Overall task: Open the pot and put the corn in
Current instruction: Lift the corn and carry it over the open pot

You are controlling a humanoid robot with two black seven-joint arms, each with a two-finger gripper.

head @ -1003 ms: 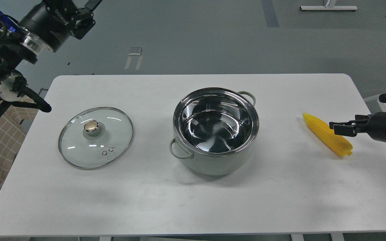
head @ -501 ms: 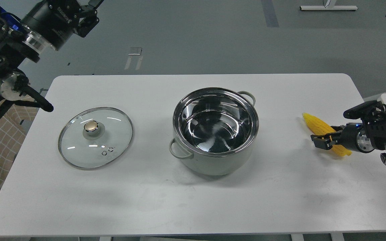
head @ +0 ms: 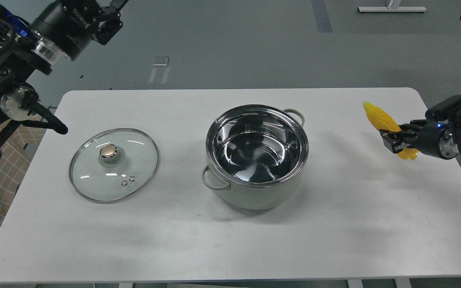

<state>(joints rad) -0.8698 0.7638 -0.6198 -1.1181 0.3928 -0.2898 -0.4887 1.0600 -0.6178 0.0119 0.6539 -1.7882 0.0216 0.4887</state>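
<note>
Head view: the white bench (head: 174,240) is bare along its near edge. Further in, at about mid-depth, a round glass lid (head: 114,164) with a brass-coloured knob lies flat toward the left edge, well apart from the pot (head: 256,156). The pot stands near the middle of the bench, uncovered; it is pale grey-green outside, with a shiny steel rim and a mirror-bright interior that holds nothing, and it has one loop handle at its near left and one at its far right. Toward the right edge, the right gripper (head: 393,140) has its jaws closed on the corn (head: 380,118), a long yellow cob held clear above the bench, tilted, its tapered end pointing up and away to the left. Beyond the far left corner, the left gripper (head: 112,14) hangs high off the bench; its jaws are cut by the frame, so I cannot tell their state.
</note>
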